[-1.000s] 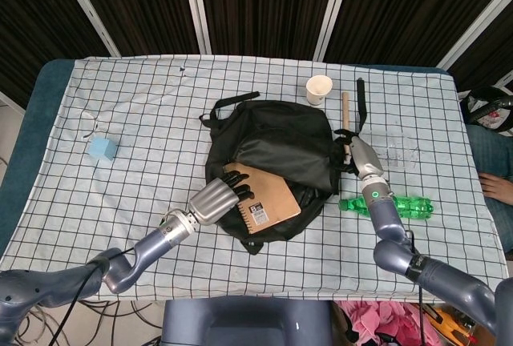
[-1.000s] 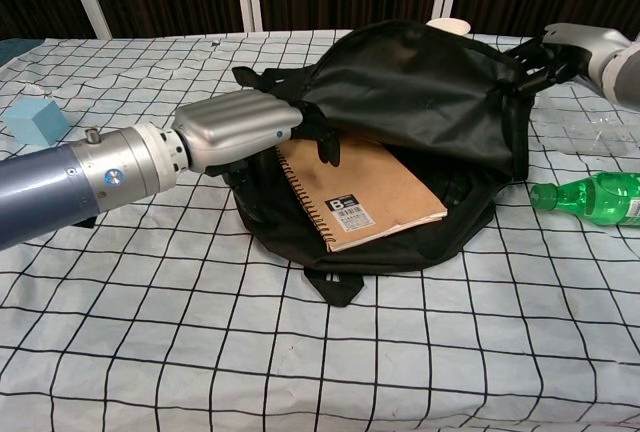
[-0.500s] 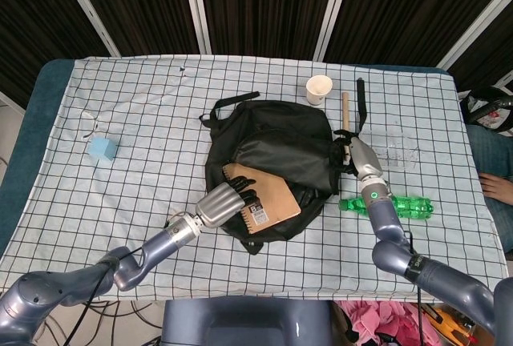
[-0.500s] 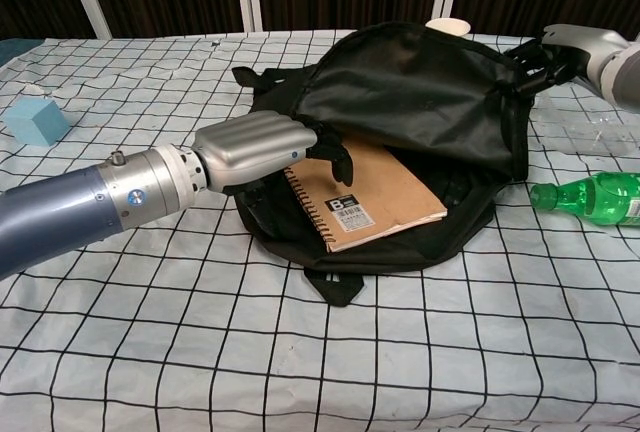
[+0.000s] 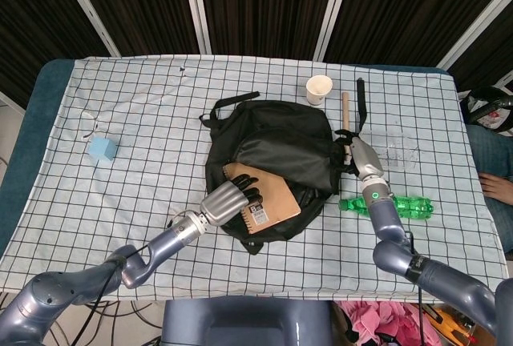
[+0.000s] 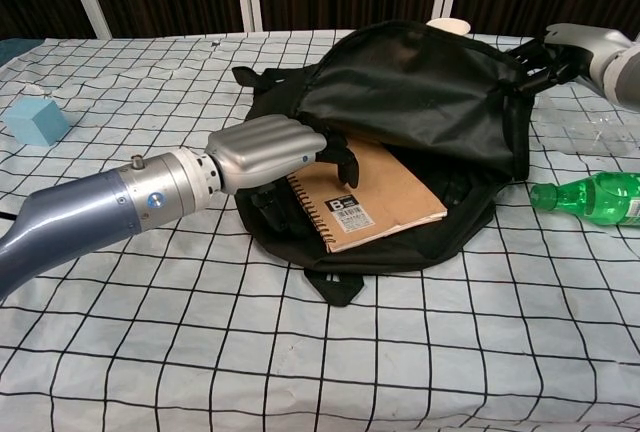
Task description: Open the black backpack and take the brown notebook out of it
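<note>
The black backpack (image 5: 272,142) (image 6: 420,92) lies open in the middle of the table. The brown spiral notebook (image 5: 272,200) (image 6: 390,197) sticks halfway out of its mouth, with the flap over its far edge. My left hand (image 5: 228,199) (image 6: 268,149) lies over the notebook's far-left corner, fingers curled down across the spiral edge. Its thumb is hidden, so a grip cannot be confirmed. My right hand (image 5: 358,154) (image 6: 572,45) holds the backpack's right side.
A green plastic bottle (image 5: 397,206) (image 6: 592,199) lies right of the bag. A paper cup (image 5: 319,89), a wooden stick (image 5: 345,109) and a clear plastic container (image 5: 401,147) sit behind and to the right. A blue cube (image 5: 102,148) (image 6: 36,121) stands far left.
My left hand has slid right along the bag's mouth onto the notebook's spiral corner. The notebook, the bag and my right hand have barely moved.
</note>
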Action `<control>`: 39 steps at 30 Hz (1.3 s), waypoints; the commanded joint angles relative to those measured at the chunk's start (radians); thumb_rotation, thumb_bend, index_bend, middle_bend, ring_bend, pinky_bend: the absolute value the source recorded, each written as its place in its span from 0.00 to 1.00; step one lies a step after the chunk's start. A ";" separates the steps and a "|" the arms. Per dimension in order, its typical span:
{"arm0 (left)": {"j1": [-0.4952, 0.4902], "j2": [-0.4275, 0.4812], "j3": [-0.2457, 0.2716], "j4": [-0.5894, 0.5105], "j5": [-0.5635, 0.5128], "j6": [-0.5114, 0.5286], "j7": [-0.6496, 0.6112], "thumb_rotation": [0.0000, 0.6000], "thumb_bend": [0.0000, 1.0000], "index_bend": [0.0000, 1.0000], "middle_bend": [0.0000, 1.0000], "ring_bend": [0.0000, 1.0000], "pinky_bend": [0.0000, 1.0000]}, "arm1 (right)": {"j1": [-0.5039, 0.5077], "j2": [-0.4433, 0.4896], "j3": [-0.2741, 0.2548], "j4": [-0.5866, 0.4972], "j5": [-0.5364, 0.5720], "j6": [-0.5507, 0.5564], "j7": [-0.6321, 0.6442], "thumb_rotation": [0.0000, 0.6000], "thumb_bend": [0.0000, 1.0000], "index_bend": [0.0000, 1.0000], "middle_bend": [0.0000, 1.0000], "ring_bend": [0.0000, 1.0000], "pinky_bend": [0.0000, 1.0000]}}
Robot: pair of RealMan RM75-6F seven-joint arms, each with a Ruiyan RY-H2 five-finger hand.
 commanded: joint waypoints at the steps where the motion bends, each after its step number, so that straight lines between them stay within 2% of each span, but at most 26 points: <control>1: -0.005 -0.010 -0.003 0.013 -0.008 -0.007 -0.007 1.00 0.00 0.31 0.31 0.11 0.14 | -0.001 -0.001 0.000 0.003 -0.001 -0.001 0.003 1.00 0.49 0.77 0.14 0.09 0.12; 11: -0.023 -0.048 -0.002 0.083 -0.009 -0.004 -0.026 1.00 0.00 0.32 0.31 0.11 0.14 | -0.007 -0.003 -0.002 0.019 -0.012 -0.008 0.018 1.00 0.49 0.77 0.14 0.09 0.12; 16: -0.027 -0.062 0.005 0.116 -0.005 0.005 -0.030 1.00 0.01 0.35 0.35 0.11 0.14 | -0.008 -0.008 -0.004 0.027 -0.024 -0.009 0.025 1.00 0.49 0.77 0.14 0.09 0.12; 25: -0.033 -0.074 0.013 0.155 -0.001 0.017 -0.061 1.00 0.12 0.39 0.41 0.12 0.14 | -0.010 -0.012 -0.002 0.039 -0.043 -0.011 0.041 1.00 0.49 0.77 0.14 0.09 0.12; 32: -0.037 -0.079 0.018 0.167 0.004 0.033 -0.077 1.00 0.23 0.44 0.48 0.18 0.17 | -0.014 -0.012 -0.001 0.041 -0.053 -0.011 0.051 1.00 0.49 0.77 0.14 0.09 0.12; 39: -0.038 -0.086 0.019 0.187 0.007 0.055 -0.095 1.00 0.26 0.47 0.51 0.21 0.20 | -0.017 -0.013 0.000 0.047 -0.067 -0.009 0.064 1.00 0.49 0.77 0.14 0.09 0.12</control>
